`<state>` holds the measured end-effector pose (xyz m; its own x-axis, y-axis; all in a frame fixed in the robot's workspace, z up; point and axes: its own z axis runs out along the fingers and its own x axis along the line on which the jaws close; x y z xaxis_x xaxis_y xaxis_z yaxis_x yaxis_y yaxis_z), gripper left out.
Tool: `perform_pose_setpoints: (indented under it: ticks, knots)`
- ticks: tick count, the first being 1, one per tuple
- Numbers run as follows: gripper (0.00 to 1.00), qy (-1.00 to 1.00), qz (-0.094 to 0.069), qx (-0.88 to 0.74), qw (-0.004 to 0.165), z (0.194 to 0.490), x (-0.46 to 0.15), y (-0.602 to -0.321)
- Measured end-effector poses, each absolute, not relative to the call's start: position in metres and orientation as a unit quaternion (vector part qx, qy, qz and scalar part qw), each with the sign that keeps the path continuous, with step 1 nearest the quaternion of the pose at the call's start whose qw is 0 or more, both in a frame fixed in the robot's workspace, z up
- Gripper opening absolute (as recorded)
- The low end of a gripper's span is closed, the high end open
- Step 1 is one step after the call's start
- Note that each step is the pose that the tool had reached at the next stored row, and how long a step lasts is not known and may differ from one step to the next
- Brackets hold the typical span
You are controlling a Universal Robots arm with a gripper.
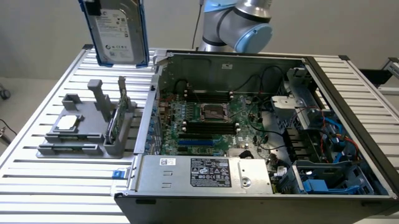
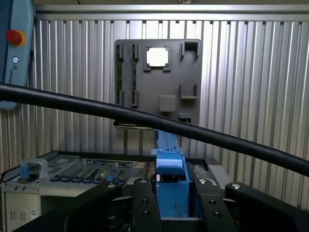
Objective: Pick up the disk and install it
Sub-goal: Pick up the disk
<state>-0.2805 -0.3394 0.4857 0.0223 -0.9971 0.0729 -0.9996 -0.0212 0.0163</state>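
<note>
Surface: slatted aluminium table (image 1: pixel 50 186), pale wall behind.
Near edge: open computer case (image 1: pixel 187 210) lying on its side, with the power supply (image 1: pixel 206 173) along its front.
Case interior: motherboard (image 1: pixel 212 116) exposed. A bay with blue fittings (image 1: pixel 324 182) sits at the lower right of the exterior view, and whether it is the disk's seat cannot be told.
Fixture: grey holder (image 1: pixel 68 149) on the table at the exterior view's left of the case. It carries a small silver chip (image 1: pixel 65 122) and a green circuit card (image 1: pixel 115 123) standing on edge.
Disk: the disk (image 1: pixel 115 35) hangs upright at the upper left of the exterior view, label facing the camera, above the table and just outside the case.
Tool: the gripper (image 2: pixel 174 198) is clamped on the disk. In the wrist view the blue carrier sits between the black fingers (image 2: pixel 145 208), with a black cable (image 2: pixel 96 108) crossing in front.
Arm: robot arm (image 1: pixel 240 23) stands behind the case, top centre of the exterior view.
Progress: pick-up judged done, since the disk is clear of the holder and the table. Installation is not yet done: the disk is outside the case and touches nothing in it.
</note>
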Motion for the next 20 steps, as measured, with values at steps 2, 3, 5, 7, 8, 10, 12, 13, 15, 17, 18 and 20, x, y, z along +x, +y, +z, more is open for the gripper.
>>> perform_pose_setpoints:
  ticks: [2,3,5,7,8,10,12,13,15,17,18,20]
  knots:
    - [0.33,-0.699,0.020,0.714,0.031,0.486,-0.272,-0.343]
    - [0.33,-0.699,0.020,0.714,0.031,0.486,-0.268,-0.345]
    - [0.33,-0.699,0.020,0.714,0.031,0.486,-0.259,-0.350]
    - [0.33,-0.699,0.020,0.714,0.031,0.486,-0.252,-0.355]
    - [0.33,-0.699,0.020,0.714,0.031,0.486,-0.248,-0.357]
    - [0.33,-0.699,0.020,0.714,0.031,0.486,-0.241,-0.362]
    - [0.33,-0.699,0.020,0.714,0.031,0.486,-0.235,-0.368]
    - [0.33,-0.699,0.020,0.714,0.031,0.486,-0.233,-0.371]
    - [0.33,-0.699,0.020,0.714,0.031,0.487,-0.227,-0.377]
    - [0.33,-0.699,0.020,0.714,0.032,0.488,-0.219,-0.381]
    - [0.33,-0.699,0.020,0.714,0.031,0.489,-0.214,-0.382]
    - [0.33,-0.699,0.020,0.714,0.032,0.492,-0.205,-0.385]
